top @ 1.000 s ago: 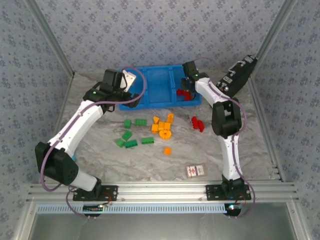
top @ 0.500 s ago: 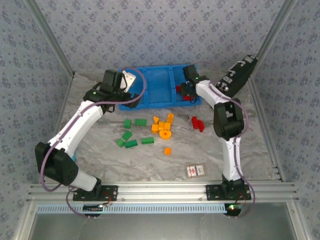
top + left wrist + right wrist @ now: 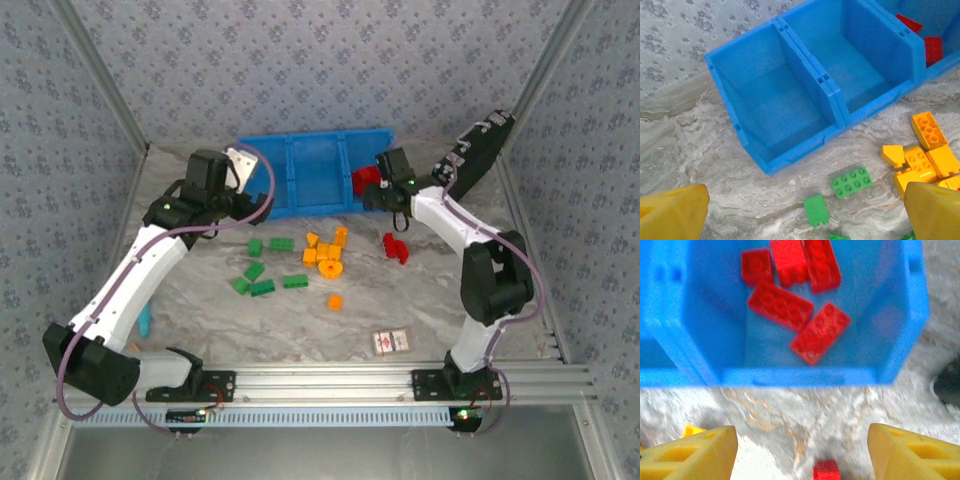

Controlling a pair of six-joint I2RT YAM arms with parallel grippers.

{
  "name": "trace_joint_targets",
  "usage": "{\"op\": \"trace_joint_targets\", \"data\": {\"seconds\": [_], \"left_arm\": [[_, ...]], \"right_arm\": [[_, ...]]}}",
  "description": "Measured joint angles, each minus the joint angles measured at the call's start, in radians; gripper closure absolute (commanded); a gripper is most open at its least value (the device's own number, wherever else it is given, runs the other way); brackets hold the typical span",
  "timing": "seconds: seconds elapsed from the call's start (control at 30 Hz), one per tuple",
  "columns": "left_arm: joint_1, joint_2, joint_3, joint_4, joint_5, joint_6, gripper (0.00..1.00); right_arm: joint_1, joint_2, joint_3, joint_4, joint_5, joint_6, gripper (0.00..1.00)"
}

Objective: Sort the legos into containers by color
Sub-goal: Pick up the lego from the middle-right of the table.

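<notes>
The right hand point(image 3: 800, 450) is spread wide with nothing between its fingers, poised above the near wall of the blue tray point(image 3: 800, 376), in whose right compartment five red bricks point(image 3: 790, 287) are lying. A loose red brick point(image 3: 826, 471) is seen on the bench point(image 3: 880, 405) at 6 o'clock of that wall. If the hand were lowered too close to the tray, the wall could be struck and the tray shoved along the bench. The left hand point(image 3: 805, 210) is also wide apart and empty, above the green bricks point(image 3: 851, 181), with the orange bricks point(image 3: 920, 160) at 3 o'clock and two bare compartments at 12 o'clock. As the orange pieces are packed tightly together, a neighbour could be nudged aside or pinched along, and a second colour could be carried into one compartment.
</notes>
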Motion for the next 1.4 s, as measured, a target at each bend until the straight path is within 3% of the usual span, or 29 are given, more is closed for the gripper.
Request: {"op": "trace_joint_targets", "data": {"seconds": [0.3,0.87,1.07,1.4], "left_arm": [[-0.039,-0.046,-0.039,-0.015,-0.004,-0.025,0.0],[-0.079,-0.128,-0.097,-0.043,-0.066,-0.069,0.0],[-0.079,-0.145,-0.106,-0.046,-0.072,-0.08,0.0],[-0.079,-0.148,-0.106,-0.047,-0.077,-0.082,0.0]], "right_arm": [[0.013,-0.066,-0.232,-0.001,0.0,-0.001,0.3],[0.043,0.079,-0.195,0.065,0.019,0.03,0.32],[0.062,0.114,-0.182,0.06,0.019,0.043,0.5],[0.063,0.135,-0.18,0.051,0.019,0.053,0.65]]}}
